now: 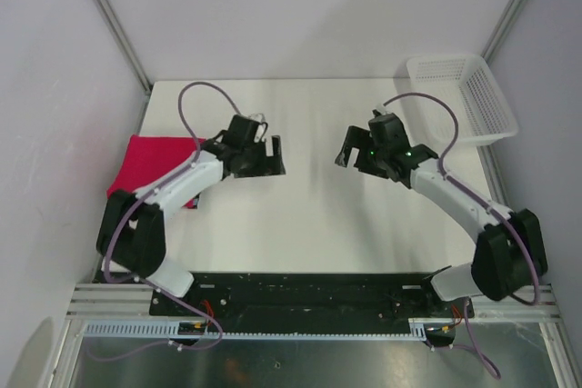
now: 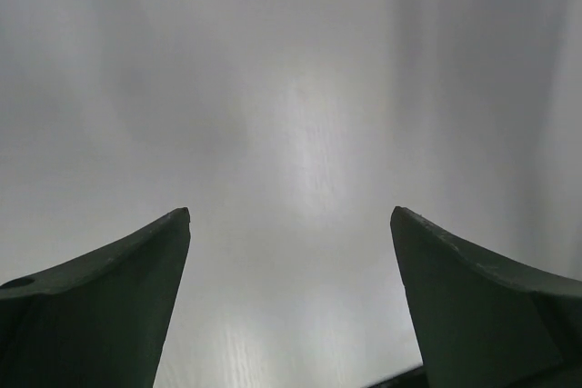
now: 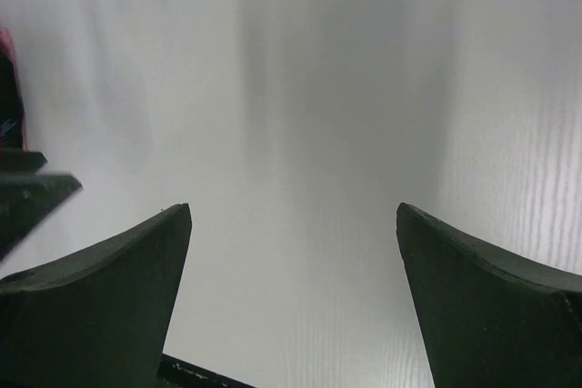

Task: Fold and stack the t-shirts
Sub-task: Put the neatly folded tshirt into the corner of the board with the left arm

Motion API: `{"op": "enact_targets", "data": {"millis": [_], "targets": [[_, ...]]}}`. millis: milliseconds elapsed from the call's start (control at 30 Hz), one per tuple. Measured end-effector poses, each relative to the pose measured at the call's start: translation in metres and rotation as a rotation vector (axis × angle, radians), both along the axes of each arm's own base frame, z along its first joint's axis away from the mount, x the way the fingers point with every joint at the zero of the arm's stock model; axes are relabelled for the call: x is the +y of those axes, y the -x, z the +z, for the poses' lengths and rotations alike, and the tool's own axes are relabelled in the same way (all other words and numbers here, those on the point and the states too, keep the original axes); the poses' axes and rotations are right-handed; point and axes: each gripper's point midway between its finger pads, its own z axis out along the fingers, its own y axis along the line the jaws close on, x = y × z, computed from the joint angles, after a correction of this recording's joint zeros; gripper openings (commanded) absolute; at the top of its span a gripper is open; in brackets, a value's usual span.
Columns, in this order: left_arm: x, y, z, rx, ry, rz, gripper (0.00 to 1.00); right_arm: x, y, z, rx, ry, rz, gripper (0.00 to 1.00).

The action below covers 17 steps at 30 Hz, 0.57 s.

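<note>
A white table [image 1: 309, 224] is seen from above, and its surface is shown matte and faintly grained in both wrist views. At about 9 o'clock, against the left edge, a folded crimson-pink t-shirt [image 1: 150, 165] is laid flat, and part of it is hidden from above. A dark sliver is visible under its near right corner. In the right wrist view a black cloth [image 3: 9, 102] with a speck of blue is seen below a pink edge at the left border, but whether it touches the table cannot be told. At about 2 o'clock, in the far right corner, a white plastic mesh basket [image 1: 486, 102] is set open side up, well apart from the t-shirt.
</note>
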Motion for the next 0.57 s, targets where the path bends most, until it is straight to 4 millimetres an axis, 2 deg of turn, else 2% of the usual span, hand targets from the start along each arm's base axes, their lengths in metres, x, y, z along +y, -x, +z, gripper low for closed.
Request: {"op": "enact_targets", "data": {"millis": [67,167,367,567], "targets": [[-0.028,0.018,0.019,-0.049,0.030,-0.093,0.99,-0.007,0.007,0.010,-0.025,-0.003,-0.015,0.99],[-0.044,0.038,0.035,-0.096,0.051,-0.156,0.99,-0.023,0.023,0.031,-0.084,-0.007,-0.049,0.99],[-0.041,0.059,0.045,-0.137,0.055,-0.175,0.99,-0.057,0.056,0.062,-0.194,-0.019,-0.129,0.99],[-0.031,0.060,0.067,-0.221,0.063,-0.148,0.99,-0.081,0.073,0.078,-0.260,-0.009,-0.194,0.99]]}}
